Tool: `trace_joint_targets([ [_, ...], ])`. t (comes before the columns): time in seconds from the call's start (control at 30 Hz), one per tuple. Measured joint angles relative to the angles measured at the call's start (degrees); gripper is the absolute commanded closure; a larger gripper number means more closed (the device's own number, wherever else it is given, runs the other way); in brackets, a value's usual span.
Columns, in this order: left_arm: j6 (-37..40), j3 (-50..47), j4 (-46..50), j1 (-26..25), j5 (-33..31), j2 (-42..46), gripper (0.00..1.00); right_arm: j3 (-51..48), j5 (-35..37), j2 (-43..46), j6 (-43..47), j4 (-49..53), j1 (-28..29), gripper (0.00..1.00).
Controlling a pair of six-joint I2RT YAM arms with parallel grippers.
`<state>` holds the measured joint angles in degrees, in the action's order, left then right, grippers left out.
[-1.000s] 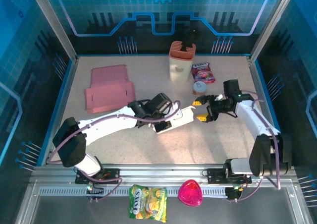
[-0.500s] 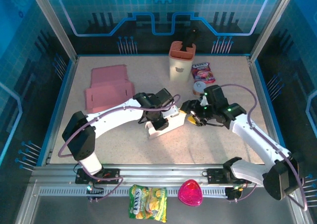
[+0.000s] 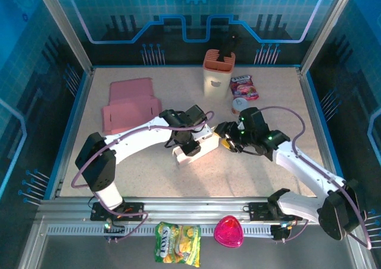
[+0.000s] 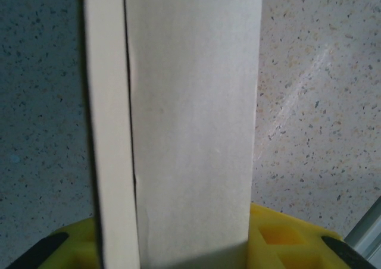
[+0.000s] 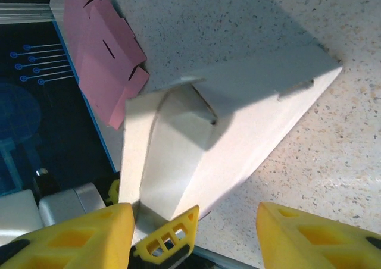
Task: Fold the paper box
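The white paper box (image 3: 204,147) lies partly folded mid-table. My left gripper (image 3: 189,140) is part open around it; in the left wrist view a white panel (image 4: 190,102) runs up between the yellow fingers (image 4: 280,239) of the left gripper (image 4: 178,248). My right gripper (image 3: 228,139) stands open just off the box's right end. In the right wrist view the box (image 5: 238,120) lies ahead with a flap raised. The wide-apart fingers (image 5: 65,233) of the right gripper (image 5: 190,236) touch nothing, and the left arm's finger (image 5: 169,239) shows at the box's near corner.
A flat pink box blank (image 3: 130,105) lies at the back left, the same pink box blank (image 5: 101,49) showing beyond the white box. A beige holder (image 3: 218,72), snack packet (image 3: 244,85) and small tin (image 3: 240,106) stand behind the right gripper. A potato chip bag (image 3: 177,243) and pink heart (image 3: 229,231) sit off the table's front.
My right arm swung in from the right side to the box's right end. The left gripper drew the box a little leftward and nearer.
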<state>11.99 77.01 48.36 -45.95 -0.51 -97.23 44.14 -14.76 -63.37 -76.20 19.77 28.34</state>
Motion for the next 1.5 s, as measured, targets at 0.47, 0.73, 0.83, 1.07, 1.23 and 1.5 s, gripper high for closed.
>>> trace_joint_targets([
  [0.47, -1.22, -2.34, -2.86, 0.72, -0.09, 1.05, 0.59, -0.92, -1.33, -5.25, -1.4, -3.63, 0.66, 0.39],
  [0.73, -2.16, -3.82, -3.1, 1.29, -0.9, 2.4, 0.58, 0.66, -1.75, -8.04, -1.4, -4.42, 1.29, 0.39],
  [0.83, -2.23, -3.98, -3.26, 1.27, -0.61, 2.69, 0.58, 0.76, -1.6, -8.63, -1.44, -4.87, 1.29, 0.38],
  [1.07, -2.27, -4.11, -4.87, 0.68, 1.11, 4.17, 0.58, 0.44, 0.07, -9.38, -2.29, -9.29, 1.38, 0.38],
  [1.23, -3.3, -5.11, -6.23, 0.68, 1.92, 4.61, 0.58, -0.96, 1.29, -8.79, -3.23, -11.67, 2.05, 0.45],
  [1.5, -4.61, -5.97, -7.56, 0.52, 2.43, 4.68, 0.58, -3.41, 1.51, -7.67, -3.78, -12.11, 3.02, 0.45],
])
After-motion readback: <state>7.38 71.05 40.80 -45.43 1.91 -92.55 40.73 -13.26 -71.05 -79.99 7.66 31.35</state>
